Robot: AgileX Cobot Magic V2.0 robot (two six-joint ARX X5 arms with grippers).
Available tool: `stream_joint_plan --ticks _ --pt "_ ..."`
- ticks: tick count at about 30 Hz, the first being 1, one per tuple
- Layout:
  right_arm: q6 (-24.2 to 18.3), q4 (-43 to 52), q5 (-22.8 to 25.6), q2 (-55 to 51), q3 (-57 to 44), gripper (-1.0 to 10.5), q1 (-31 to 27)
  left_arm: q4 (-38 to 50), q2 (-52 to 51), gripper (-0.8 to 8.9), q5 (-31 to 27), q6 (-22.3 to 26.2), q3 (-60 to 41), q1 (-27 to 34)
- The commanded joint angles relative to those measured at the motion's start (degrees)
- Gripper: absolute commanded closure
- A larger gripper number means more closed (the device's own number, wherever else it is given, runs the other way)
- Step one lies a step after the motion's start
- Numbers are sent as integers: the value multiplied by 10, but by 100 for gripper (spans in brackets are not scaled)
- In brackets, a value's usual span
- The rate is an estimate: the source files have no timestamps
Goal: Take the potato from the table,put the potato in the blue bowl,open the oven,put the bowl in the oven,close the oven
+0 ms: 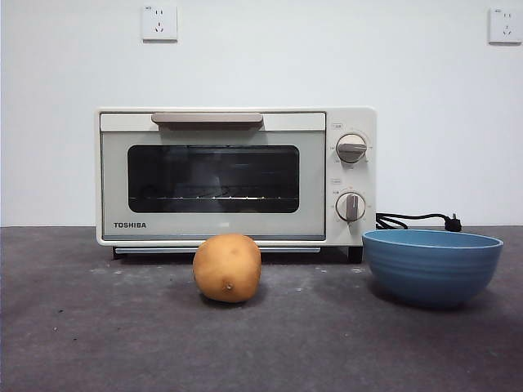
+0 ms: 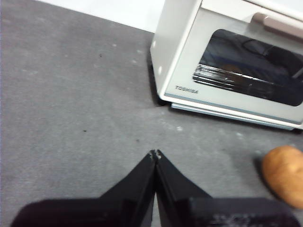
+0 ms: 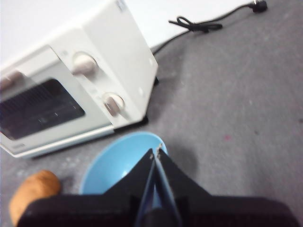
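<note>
On the tabletop (image 1: 98, 327), the potato (image 1: 227, 268) lies before the closed oven (image 1: 235, 176), the empty blue bowl (image 1: 431, 265) at its 3 o'clock, both within reach. Left gripper (image 2: 155, 154) and right gripper (image 3: 156, 152) wait with jaws pressed together, empty.

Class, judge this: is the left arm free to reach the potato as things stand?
Probably yes: bare table lies between the shut left gripper and the potato; the oven stands behind, door closed.

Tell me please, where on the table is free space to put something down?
Bare table lies left of the potato, in front of the oven, and along the whole near edge. A narrower gap separates the potato and the blue bowl. Behind the bowl, the black cord takes up room.
</note>
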Motion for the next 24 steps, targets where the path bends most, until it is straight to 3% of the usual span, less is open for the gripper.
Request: stream_joint_plan --ticks 1,6,12,20,24 --pt "11 2 -10 24 29 959 2 -10 1 821 13 -20 32 0" --pt "-7 -38 -36 82 107 959 2 -52 24 821 26 -21 107 0" --pt "-81 -138 -88 162 240 959 14 -95 84 821 81 -13 212 0" --pt "-172 -299 -105 267 424 959 45 -186 176 821 174 51 353 0" --pt "-211 -373 -153 311 498 959 57 -236 213 821 226 84 410 0"
